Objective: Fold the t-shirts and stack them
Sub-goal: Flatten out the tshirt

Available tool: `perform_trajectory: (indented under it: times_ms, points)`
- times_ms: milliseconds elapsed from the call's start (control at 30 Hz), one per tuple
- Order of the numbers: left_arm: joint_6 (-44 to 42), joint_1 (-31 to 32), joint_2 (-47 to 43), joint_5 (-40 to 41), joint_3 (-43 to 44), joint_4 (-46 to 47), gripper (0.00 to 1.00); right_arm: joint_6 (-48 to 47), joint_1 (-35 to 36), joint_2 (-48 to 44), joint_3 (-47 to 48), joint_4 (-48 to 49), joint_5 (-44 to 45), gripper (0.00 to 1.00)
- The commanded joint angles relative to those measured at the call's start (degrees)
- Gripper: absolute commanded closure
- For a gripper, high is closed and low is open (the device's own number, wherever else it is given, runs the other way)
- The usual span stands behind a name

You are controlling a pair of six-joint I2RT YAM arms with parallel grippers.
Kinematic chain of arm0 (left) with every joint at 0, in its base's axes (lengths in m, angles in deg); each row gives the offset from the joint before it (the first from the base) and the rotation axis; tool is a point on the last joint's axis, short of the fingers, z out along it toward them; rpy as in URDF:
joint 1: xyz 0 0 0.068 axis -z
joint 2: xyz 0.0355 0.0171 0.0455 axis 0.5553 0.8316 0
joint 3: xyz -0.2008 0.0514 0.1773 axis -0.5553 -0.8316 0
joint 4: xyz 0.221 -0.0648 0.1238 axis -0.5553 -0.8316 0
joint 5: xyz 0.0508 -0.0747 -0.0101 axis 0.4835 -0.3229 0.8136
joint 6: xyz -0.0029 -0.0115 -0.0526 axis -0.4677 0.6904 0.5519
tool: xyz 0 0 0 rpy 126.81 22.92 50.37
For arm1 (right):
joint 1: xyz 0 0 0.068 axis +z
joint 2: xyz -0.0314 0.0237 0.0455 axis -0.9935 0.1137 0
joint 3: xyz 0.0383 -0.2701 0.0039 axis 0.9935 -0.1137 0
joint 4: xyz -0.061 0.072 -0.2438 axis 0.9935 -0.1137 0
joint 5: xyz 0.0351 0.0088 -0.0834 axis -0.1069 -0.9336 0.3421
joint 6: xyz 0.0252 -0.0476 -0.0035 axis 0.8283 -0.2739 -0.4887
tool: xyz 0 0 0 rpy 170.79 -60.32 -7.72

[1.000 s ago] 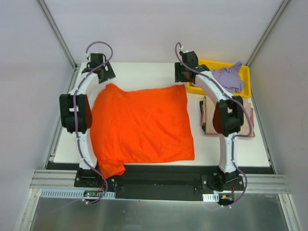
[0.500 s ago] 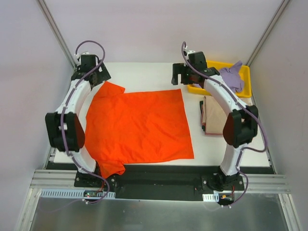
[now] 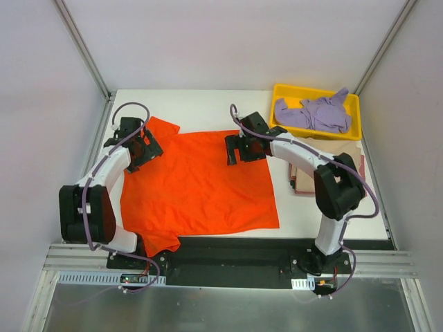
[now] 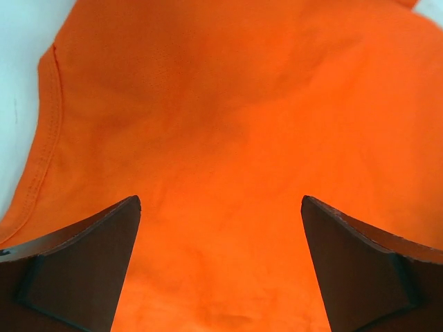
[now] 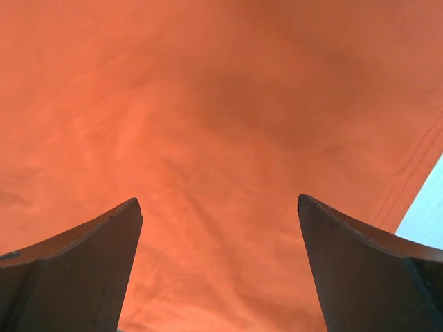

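Lies spread flat on the table [image 3: 208, 104]: orange-red t-shirt [image 3: 201, 183], near sleeve drooping over the front edge. Hangs low over its far part with left gripper [image 3: 142, 149] and right gripper [image 3: 239, 149] wide open and empty, seemingly lined up for pinching a fold. Shows lavender t-shirt [image 3: 311, 114] crumpled in yellow tray [image 3: 304, 88], folded tan t-shirt [image 3: 346, 147] partly hidden under right arm

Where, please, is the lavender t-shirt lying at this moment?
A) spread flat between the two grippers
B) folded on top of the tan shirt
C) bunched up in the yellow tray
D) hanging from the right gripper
C: the top view shows the lavender t-shirt lying crumpled inside the yellow tray at the far right, with no gripper on it.
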Motion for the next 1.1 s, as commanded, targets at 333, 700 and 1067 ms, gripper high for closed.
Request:
perform_trajectory:
  times_ms: [333,700,1067]
  points:
    - [0.6,-3.5,23.1,-3.3,10.8,-0.2,0.01,4.8,-5.4,16.2,6.8,-1.2,1.9,0.04]
    - [-0.5,-4.8,37.2,-4.8,27.5,-2.6,0.01,0.2,-9.9,28.8,28.4,-10.2,1.4,0.04]
    - [-3.5,-5.7,49.7,-7.5,50.0,-7.6,0.01,-3.3,-11.3,37.3,46.9,-12.9,0.0,0.04]
